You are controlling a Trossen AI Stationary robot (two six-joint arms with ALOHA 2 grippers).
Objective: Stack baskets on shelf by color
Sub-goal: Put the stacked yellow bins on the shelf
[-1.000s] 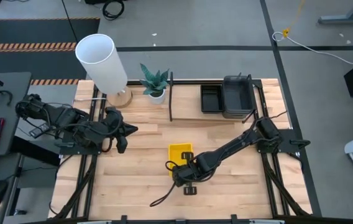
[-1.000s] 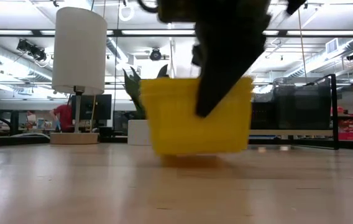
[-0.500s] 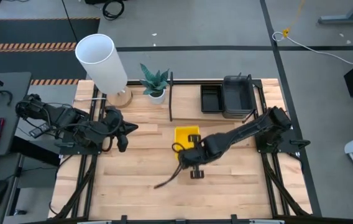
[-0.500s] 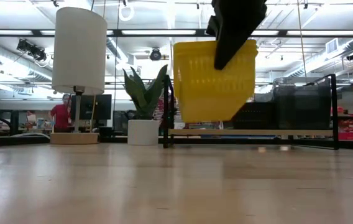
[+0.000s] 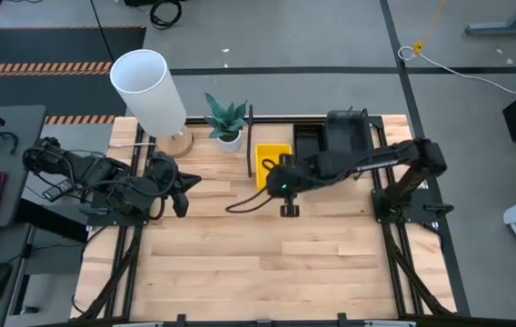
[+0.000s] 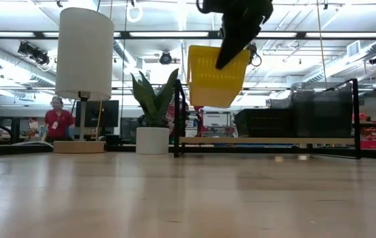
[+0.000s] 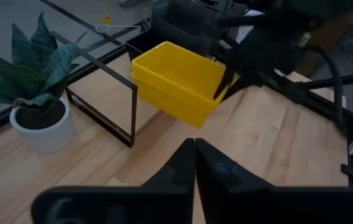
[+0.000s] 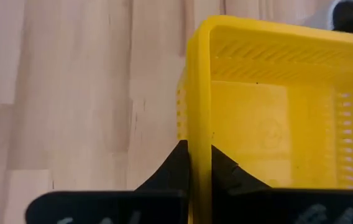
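My right gripper (image 5: pixel 282 176) is shut on a yellow basket (image 5: pixel 272 160), which hangs in the air over the left end of the black shelf (image 5: pixel 250 141). In the low view the basket (image 6: pixel 216 76) is tilted and well above the shelf board (image 6: pixel 267 140). A small black basket (image 5: pixel 308 143) and a larger dark grey one (image 5: pixel 347 138) sit on the shelf to its right. My left gripper (image 5: pixel 181 187) waits shut at the table's left side, with its fingers (image 7: pixel 195 158) pointing toward the yellow basket. My right gripper pinches the yellow basket's wall on the table's near side at its rim (image 8: pixel 200 127). One finger (image 8: pixel 179 163) is outside and the other inside. The fingers slant down from the table's right. The basket hangs tilted, lifted clear of table and shelf.
A white lamp shade (image 5: pixel 149 86) and a potted plant (image 5: pixel 226 118) stand at the far left, just left of the shelf. A dark cable (image 5: pixel 244 204) trails from the right arm over the table's middle. A person in red (image 6: pixel 55 122) is in the room beyond.
My right gripper has carried the yellow basket from just above the middle of the table up and toward the far edge, to above the shelf's left end. The basket has stayed in the hold and hangs more tilted than before.
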